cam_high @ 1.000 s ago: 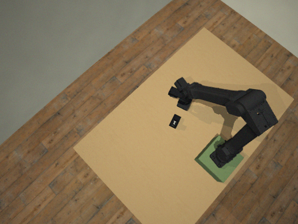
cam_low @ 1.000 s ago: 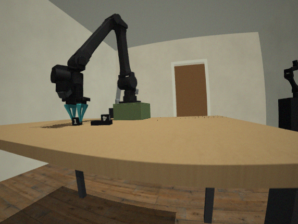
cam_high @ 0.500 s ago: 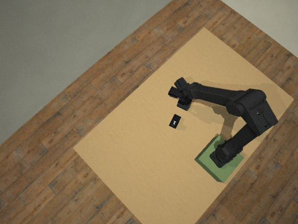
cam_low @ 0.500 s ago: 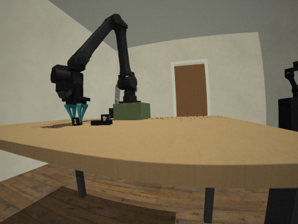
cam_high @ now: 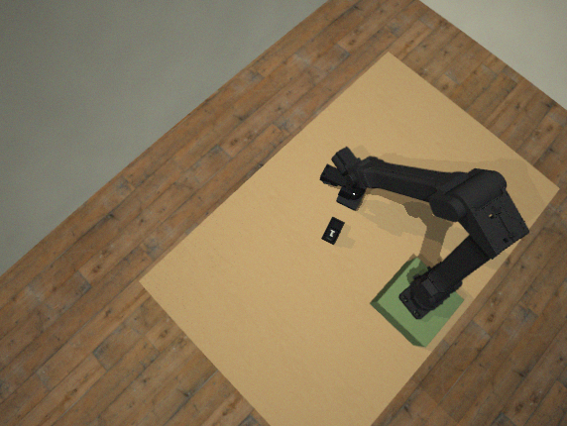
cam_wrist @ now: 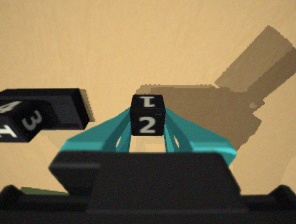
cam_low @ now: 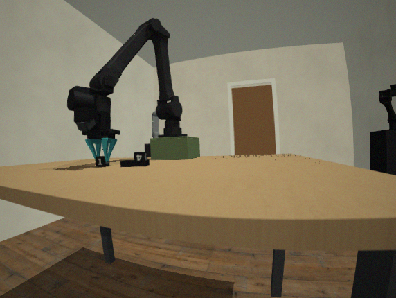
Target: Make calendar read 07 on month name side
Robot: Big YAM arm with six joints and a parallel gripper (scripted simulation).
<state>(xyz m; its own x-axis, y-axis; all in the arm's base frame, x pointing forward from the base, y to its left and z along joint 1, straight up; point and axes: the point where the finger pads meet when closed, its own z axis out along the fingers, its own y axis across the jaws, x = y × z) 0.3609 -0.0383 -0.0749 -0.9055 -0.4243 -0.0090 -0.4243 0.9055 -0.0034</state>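
My end effector (cam_high: 351, 197) (cam_low: 102, 161) (cam_wrist: 147, 112) is part open, pinching one cube (cam_low: 100, 161) (cam_wrist: 147, 115). Near it, the tray (cam_high: 338, 222) (cam_low: 128, 163) (cam_wrist: 67, 106) has the other cube (cam_high: 331, 233) (cam_low: 140, 156) (cam_wrist: 21, 121) in it.

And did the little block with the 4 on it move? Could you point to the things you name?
No, the block with the 4 (cam_low: 140, 157) sits just left of the green base (cam_low: 174, 148), as before.
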